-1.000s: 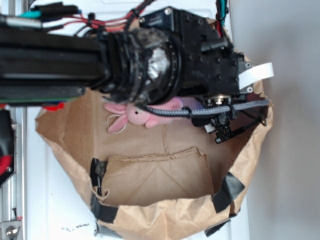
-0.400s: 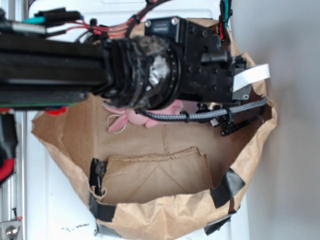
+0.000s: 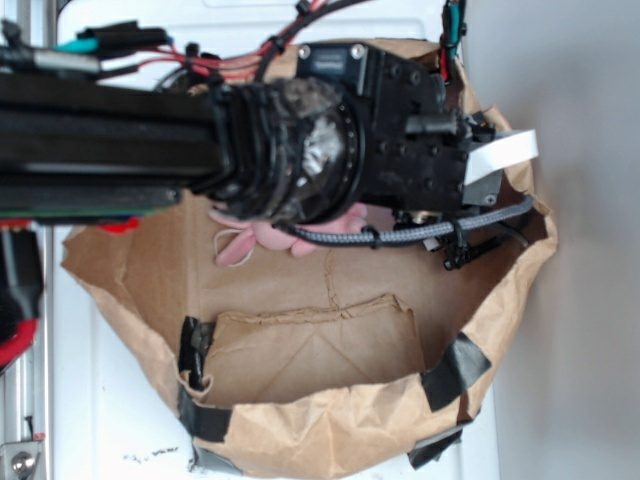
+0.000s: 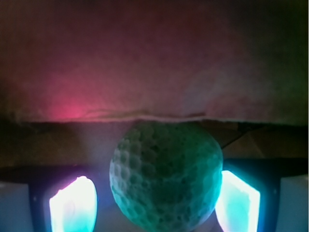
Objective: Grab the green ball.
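Wrist view: green ball (image 4: pixel 166 176) sits between the spread pads (image 4: pixel 73 205) of the gripper (image 4: pixel 154 205), right pad touching, not clamped. Looks light, bumpy, grippy; pinch across its middle.

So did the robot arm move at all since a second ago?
Only a little. The arm's wrist slid slightly down and right over the paper bag, now hiding more of the pink bunny. The bag and bunny stayed put. The green ball sits between the gripper fingers.
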Tool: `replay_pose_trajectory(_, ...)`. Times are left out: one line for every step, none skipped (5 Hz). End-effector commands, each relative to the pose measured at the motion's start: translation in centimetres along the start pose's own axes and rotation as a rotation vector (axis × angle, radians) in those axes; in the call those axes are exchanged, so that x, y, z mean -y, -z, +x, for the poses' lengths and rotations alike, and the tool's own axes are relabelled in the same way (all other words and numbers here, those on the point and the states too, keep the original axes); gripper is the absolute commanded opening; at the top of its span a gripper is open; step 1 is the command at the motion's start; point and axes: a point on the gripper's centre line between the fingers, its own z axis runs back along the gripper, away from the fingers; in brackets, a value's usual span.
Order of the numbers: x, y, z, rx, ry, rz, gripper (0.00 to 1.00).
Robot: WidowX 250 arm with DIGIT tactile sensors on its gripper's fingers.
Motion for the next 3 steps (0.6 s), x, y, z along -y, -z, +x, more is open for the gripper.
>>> replay_pose_trajectory(0.42, -1.21, 2.12, 0.033, -0.037, -0.044, 0.00)
replay_pose_trajectory(0.50, -1.25, 1.96, 0.040, -0.029, -0.037, 0.00)
replay_pose_trajectory(0.55, -1.26, 2.00, 0.043, -0.031, -0.032, 0.00)
